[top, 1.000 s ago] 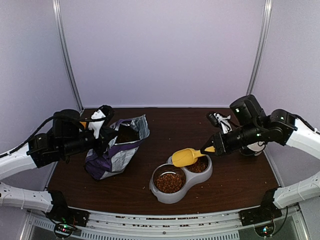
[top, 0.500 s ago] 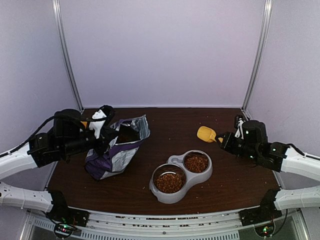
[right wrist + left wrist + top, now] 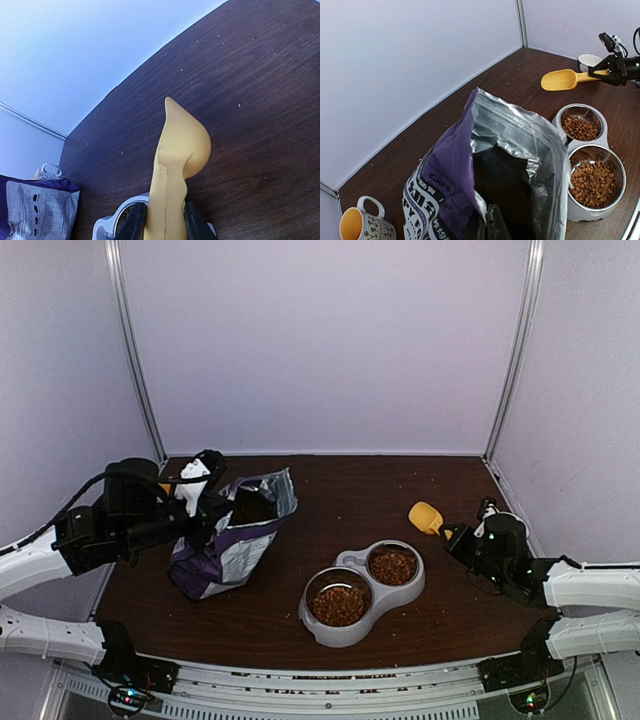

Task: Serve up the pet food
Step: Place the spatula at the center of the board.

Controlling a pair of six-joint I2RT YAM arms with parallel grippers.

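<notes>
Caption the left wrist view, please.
Open food bag in front; kibble in both bowls; right gripper holding yellow scoop.

Top cam sits up high at the near edge, looking down and forward over the bench (image 3: pixel 350 490). Left wrist cam hangs close over the bag (image 3: pixel 520 135), facing across toward the double bowl (image 3: pixel 580 215) and scoop (image 3: pixel 562 80). Right wrist cam peers low along that scoop from the right hand (image 3: pixel 164 222). All 3 catch scoop and bag.

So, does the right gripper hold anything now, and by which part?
Yes. The right gripper holds the yellow scoop by the end of its handle, one finger on each side. The scoop's bowl points away from the gripper.
</notes>
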